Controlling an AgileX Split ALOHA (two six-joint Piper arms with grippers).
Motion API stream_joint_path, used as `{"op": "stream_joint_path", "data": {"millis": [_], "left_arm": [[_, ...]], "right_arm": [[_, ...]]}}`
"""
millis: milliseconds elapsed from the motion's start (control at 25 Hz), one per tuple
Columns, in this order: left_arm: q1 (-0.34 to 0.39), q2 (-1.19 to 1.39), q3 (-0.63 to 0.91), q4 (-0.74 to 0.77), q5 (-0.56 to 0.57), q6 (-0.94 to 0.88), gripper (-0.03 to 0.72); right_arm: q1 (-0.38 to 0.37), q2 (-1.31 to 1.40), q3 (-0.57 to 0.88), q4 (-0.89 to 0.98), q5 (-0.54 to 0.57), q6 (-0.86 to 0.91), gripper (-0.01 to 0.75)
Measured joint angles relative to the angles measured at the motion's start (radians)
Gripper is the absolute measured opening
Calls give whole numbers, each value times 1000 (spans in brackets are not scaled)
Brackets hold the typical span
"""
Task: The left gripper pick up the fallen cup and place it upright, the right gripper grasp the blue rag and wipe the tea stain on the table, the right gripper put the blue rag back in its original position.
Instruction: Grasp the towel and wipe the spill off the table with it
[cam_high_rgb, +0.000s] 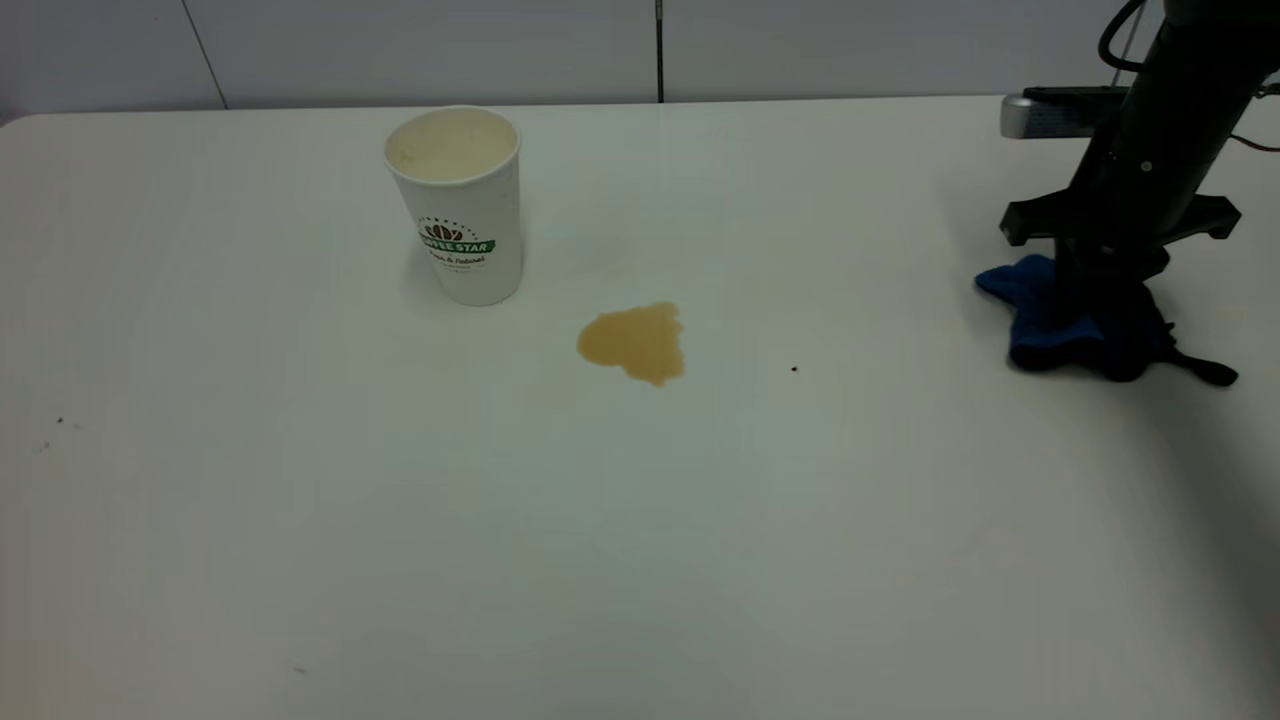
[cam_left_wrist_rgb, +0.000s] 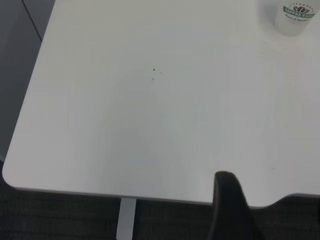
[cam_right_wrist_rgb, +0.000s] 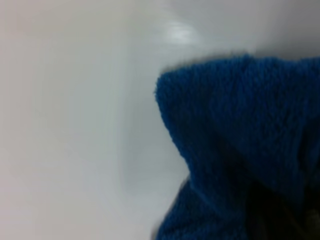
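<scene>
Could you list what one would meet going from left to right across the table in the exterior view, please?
cup, standing upright → tea stain → tiny dark speck → blue rag, with the right gripper down on it at the table's right edge.

Exterior view: we look down at an angle across table (cam_high_rgb: 300, 520), facing far wall; mid range. Left wrist view: we sit high over table corner, cup (cam_left_wrist_rgb: 295, 17) upper right of frame, shared with exterior view. Right wrist view: we press close on blue rag (cam_right_wrist_rgb: 250, 130), also at exterior view's right.
</scene>
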Motion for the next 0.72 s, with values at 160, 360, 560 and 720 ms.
{"op": "stream_joint_path", "data": {"millis": [160,360,560,720], "left_arm": [[0,0,0,0,0,0,452],[0,0,0,0,0,0,452],[0,0,0,0,0,-1,452],[0,0,0,0,0,-1,452]], "right_arm": [[64,3,0,131,16,-65,62],[212,5,-3,208,27,-89,62],[389,5,-6,219,19,-51,62],[495,8,-11,208,-22,-3,62]]}}
